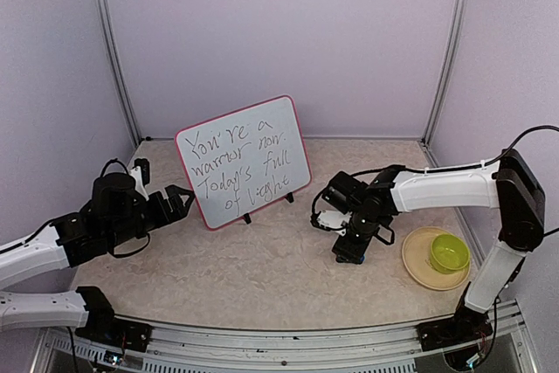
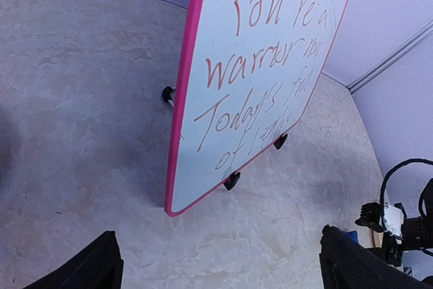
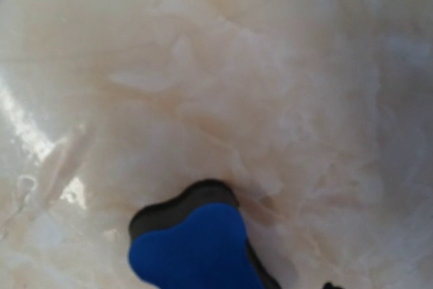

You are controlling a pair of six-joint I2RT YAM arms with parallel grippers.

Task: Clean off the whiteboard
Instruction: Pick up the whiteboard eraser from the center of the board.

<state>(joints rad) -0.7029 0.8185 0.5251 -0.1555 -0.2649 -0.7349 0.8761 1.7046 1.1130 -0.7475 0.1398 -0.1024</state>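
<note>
The whiteboard (image 1: 244, 163) stands tilted on small black feet at the middle back, pink-rimmed, with dark handwriting across it. In the left wrist view the whiteboard (image 2: 250, 86) is just ahead, its near corner resting on the table. My left gripper (image 1: 172, 203) hovers by the board's left edge, open and holding nothing (image 2: 220, 258). My right gripper (image 1: 349, 249) points down onto the table to the right of the board, over a blue eraser (image 1: 353, 259). The right wrist view shows the eraser (image 3: 196, 248), blue with black felt beneath, lying on the table. The right fingers are hidden.
A beige plate (image 1: 416, 266) with a green bowl (image 1: 449, 253) in it sits at the right, close to the right arm. Lilac walls and metal posts enclose the marbled table. The right arm's cables (image 2: 399, 218) show at the edge of the left wrist view.
</note>
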